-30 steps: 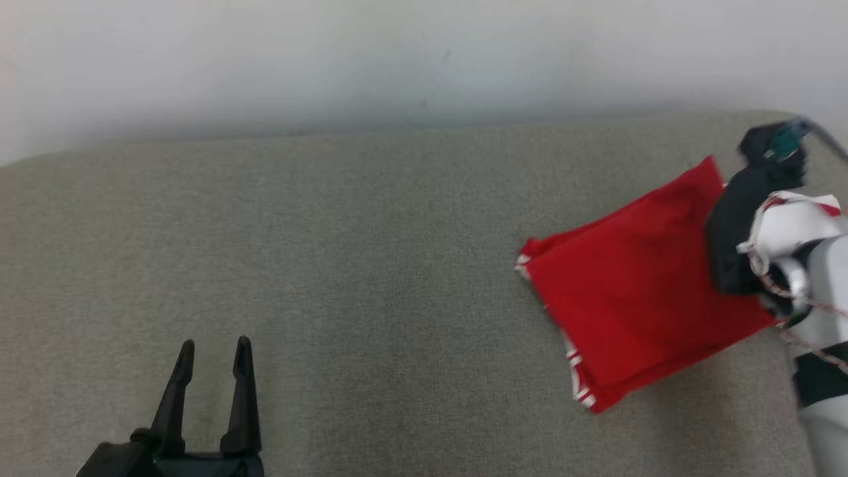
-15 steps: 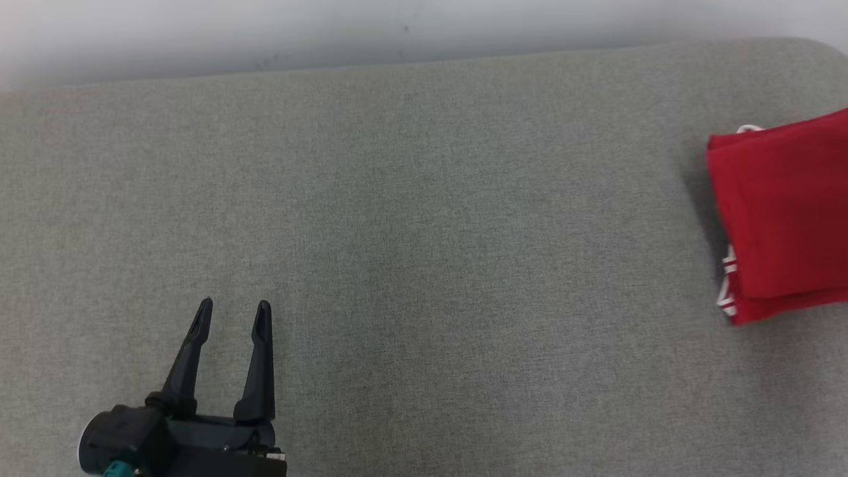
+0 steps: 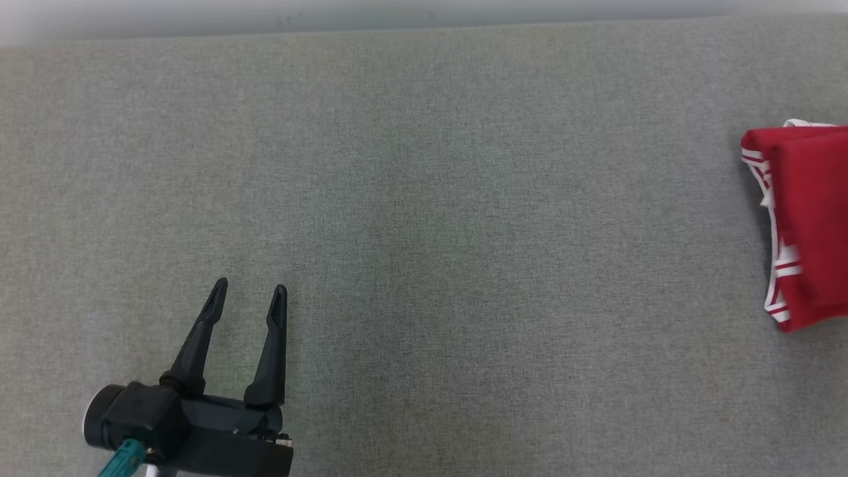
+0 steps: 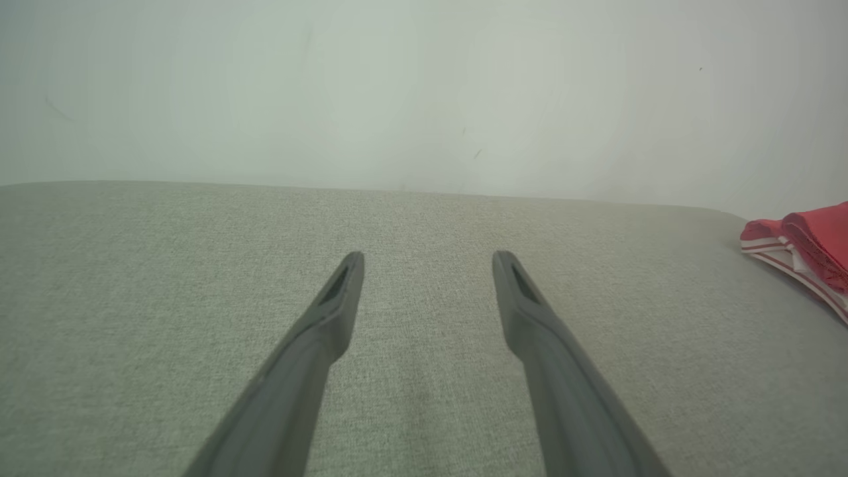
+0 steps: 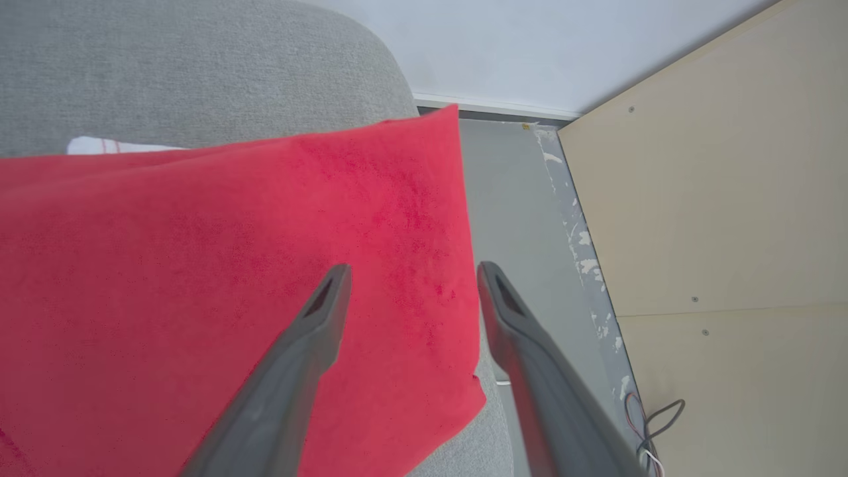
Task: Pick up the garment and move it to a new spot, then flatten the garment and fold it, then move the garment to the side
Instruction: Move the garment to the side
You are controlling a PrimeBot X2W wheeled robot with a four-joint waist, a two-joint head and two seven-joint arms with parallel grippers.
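On grey cushion (image 3: 424,199), garment (image 5: 199,265) lies beneath right tool (image 5: 414,267)

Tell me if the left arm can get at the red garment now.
Doubtful: nothing blocks it, but the open left gripper sits far across the grey cushion from the red garment.

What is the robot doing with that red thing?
It is tidying a red garment. The garment lies folded at the right end of the grey cushion, near its edge. The right gripper is open just over it, not gripping it. The left gripper is open too, over bare cushion far to the left, holding nothing.
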